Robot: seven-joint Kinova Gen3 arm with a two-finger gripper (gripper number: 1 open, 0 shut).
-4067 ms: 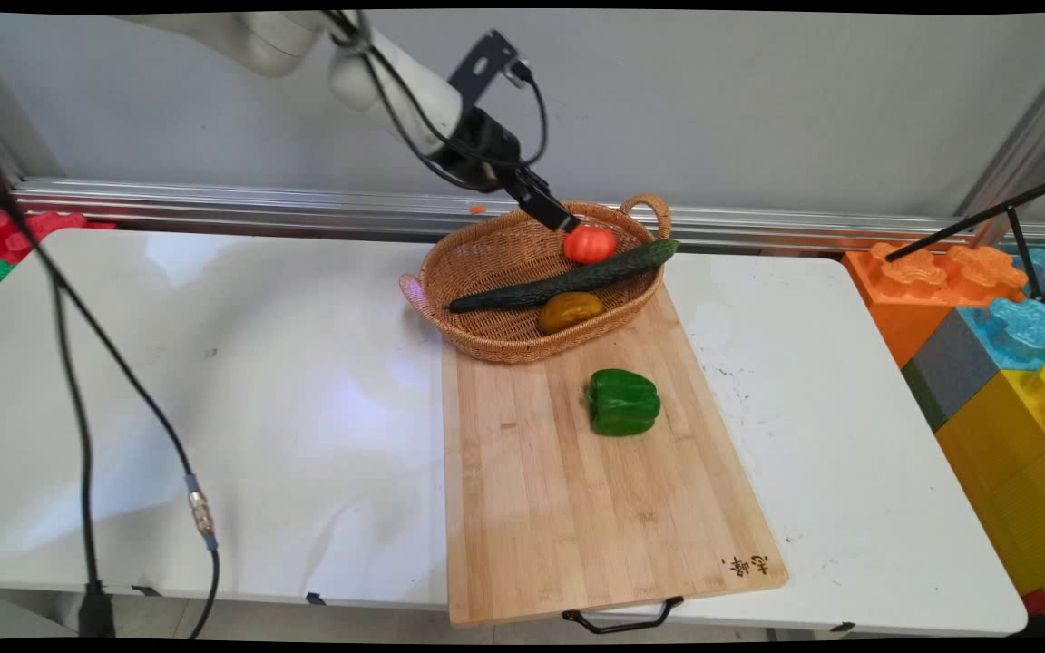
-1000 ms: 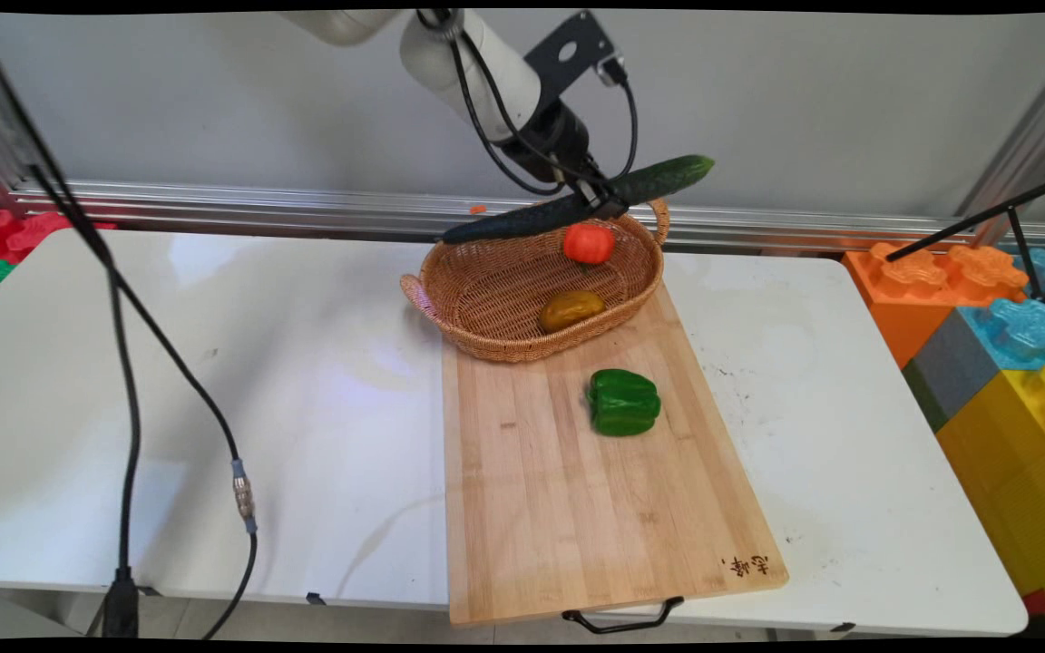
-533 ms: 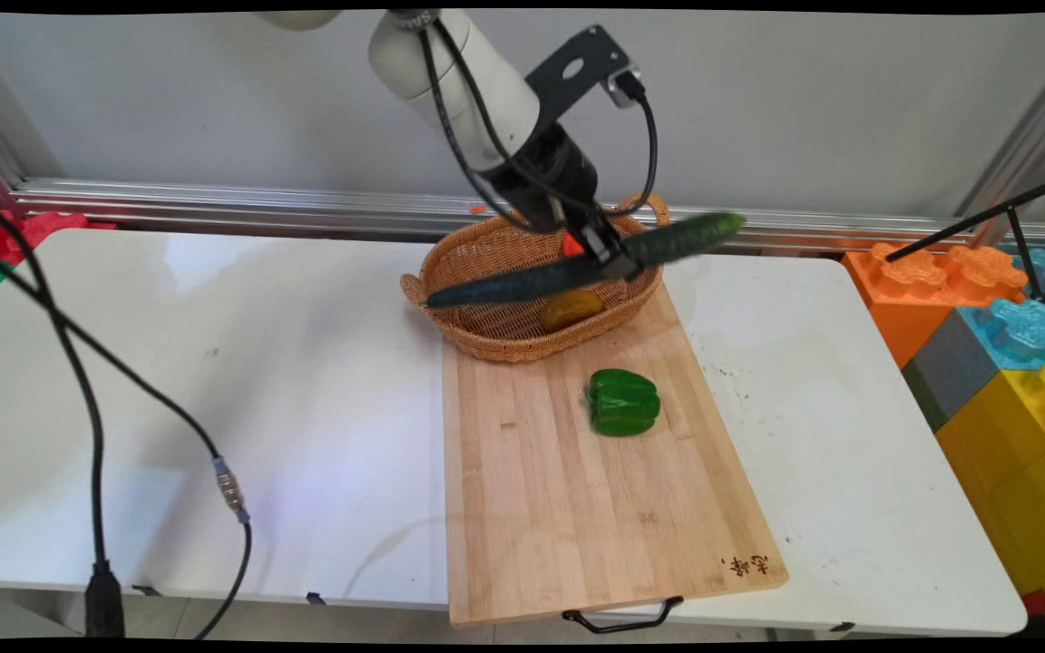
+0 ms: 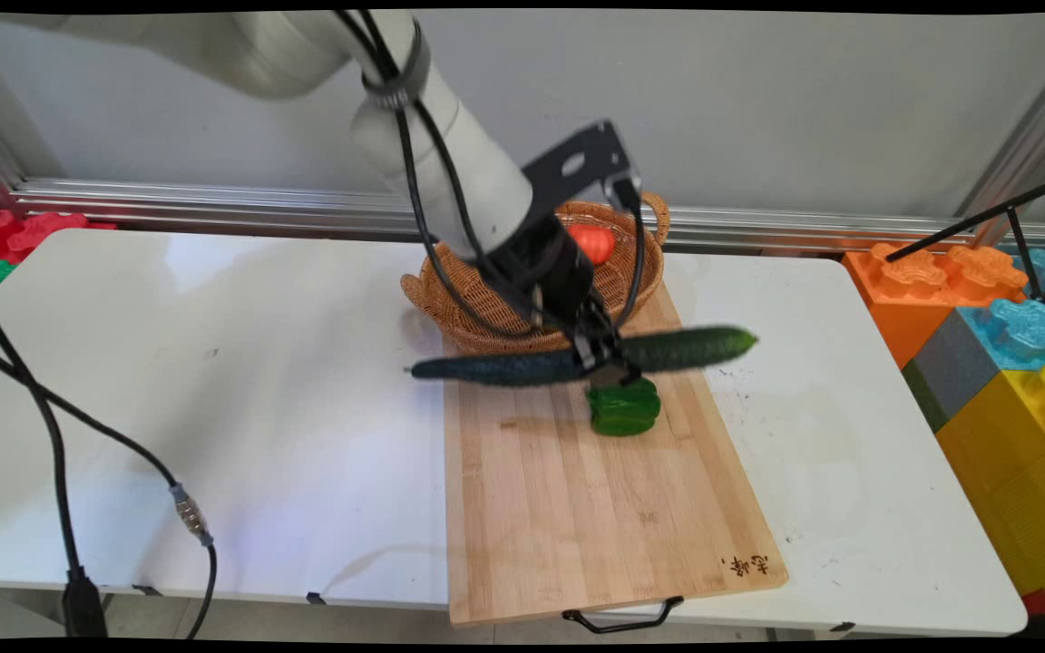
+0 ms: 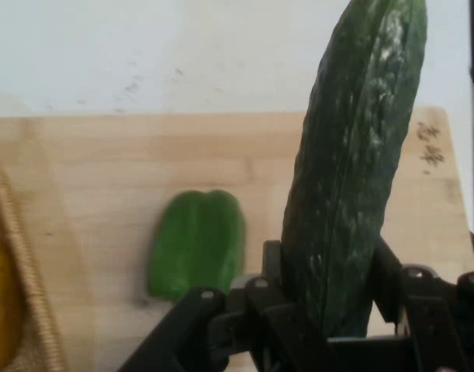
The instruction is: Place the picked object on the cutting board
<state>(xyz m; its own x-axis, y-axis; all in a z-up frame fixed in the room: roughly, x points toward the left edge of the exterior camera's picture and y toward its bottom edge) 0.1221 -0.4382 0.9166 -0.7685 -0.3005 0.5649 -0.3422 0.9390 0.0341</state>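
Holding a cucumber over the board

Clamped near its middle, the cucumber lies level in the gripper, above the cutting board and apparently just over the green pepper. Behind, a basket holds a tomato.

bumpy glossy cucumber, wooden board, woven wicker basket

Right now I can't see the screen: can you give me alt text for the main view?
A white robot arm's gripper holds a long cucumber level in the air, over the far end of a wooden cutting board on a white table. A green pepper lies on the board just beneath the gripper, and a wicker basket with a tomato sits behind.
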